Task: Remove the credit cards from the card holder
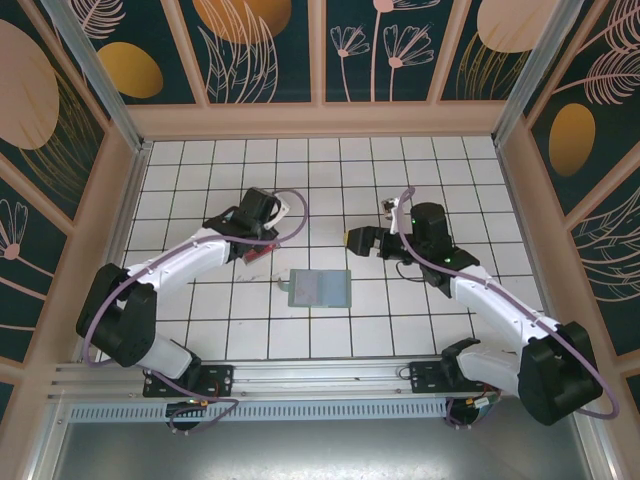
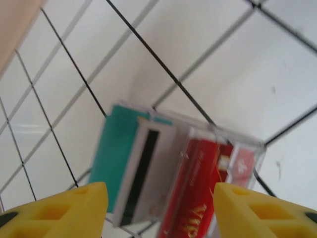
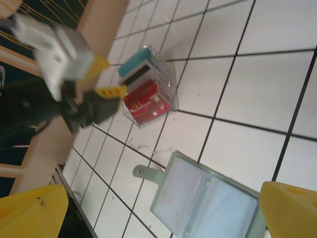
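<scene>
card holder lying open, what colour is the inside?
The card holder is pale blue-grey inside, grey-green at the border; clearest in the right wrist view.

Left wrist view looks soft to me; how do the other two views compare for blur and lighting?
Left wrist view: soft throughout, the credit cards and the lettering on the red one smeared. Right wrist view: tiles and card holder fairly crisp, the left gripper blurred. Top external view: sharp, evenly lit, shadows faint.
</scene>
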`<state>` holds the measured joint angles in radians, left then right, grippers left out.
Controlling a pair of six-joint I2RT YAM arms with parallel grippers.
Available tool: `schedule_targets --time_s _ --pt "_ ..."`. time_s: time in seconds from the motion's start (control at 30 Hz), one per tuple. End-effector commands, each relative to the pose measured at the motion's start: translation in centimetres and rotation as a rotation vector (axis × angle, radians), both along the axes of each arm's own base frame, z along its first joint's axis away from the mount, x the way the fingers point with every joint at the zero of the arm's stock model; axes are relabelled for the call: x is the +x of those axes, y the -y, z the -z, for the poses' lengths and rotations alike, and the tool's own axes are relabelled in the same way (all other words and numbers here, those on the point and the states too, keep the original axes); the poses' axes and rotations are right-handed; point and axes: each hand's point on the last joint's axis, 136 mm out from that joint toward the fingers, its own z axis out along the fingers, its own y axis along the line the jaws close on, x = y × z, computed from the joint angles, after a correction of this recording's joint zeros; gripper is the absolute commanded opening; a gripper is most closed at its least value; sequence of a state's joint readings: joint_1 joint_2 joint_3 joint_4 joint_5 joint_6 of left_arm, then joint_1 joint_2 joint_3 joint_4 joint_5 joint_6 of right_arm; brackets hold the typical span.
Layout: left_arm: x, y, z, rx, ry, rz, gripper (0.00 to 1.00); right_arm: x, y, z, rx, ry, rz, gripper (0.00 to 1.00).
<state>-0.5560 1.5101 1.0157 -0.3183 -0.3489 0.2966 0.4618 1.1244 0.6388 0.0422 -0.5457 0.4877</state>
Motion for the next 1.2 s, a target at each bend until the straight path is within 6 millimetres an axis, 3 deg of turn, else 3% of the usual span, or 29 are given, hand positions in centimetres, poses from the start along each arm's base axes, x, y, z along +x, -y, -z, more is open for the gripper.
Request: schedule_targets --time_s 0.0,0.07,0.2,0.33,0.43,0.53,0.7,1.03,1.17 --pt "1.1 0.5 -3.7 -0.169 0.039 -0.146 0.61 -0.1 0.5 2.8 -0.095 -0.087 0.058 0.98" --pt "1.1 0.6 -4.2 -0.237 0.018 -0.224 0.57 -0.3 0.5 4.0 -0.121 -0.127 0.075 0.91" --pt "-0.3 1.9 -4.5 -0.398 -0.075 -0.286 0.50 -1.3 0.1 6.5 -0.163 -0.194 0.092 0.69" --pt "-2.4 3.3 -4.8 -0.596 -0.154 -0.324 0.51 -2.8 -0.5 8.8 -0.189 -0.260 0.096 0.36" --pt "-4.1 4.6 -4.9 -0.757 -0.223 -0.330 0.52 -3.9 -0.4 10.8 -0.213 -0.308 0.115 0.26" --pt "-6.1 5.8 -4.0 -0.890 -0.320 -0.355 0.46 -4.9 -0.1 12.6 -0.233 -0.354 0.135 0.20" --pt "-9.0 6.8 -1.4 -1.022 -0.424 -0.398 0.47 -6.0 -0.1 14.5 -0.258 -0.392 0.130 0.17" --pt "-12.5 10.0 3.3 -0.985 -0.561 -0.415 0.44 -6.2 -0.9 15.9 -0.283 -0.409 0.113 0.11" --pt "-13.1 10.0 5.4 -0.925 -0.592 -0.447 0.43 -6.2 -1.1 16.1 -0.290 -0.413 0.104 0.09"
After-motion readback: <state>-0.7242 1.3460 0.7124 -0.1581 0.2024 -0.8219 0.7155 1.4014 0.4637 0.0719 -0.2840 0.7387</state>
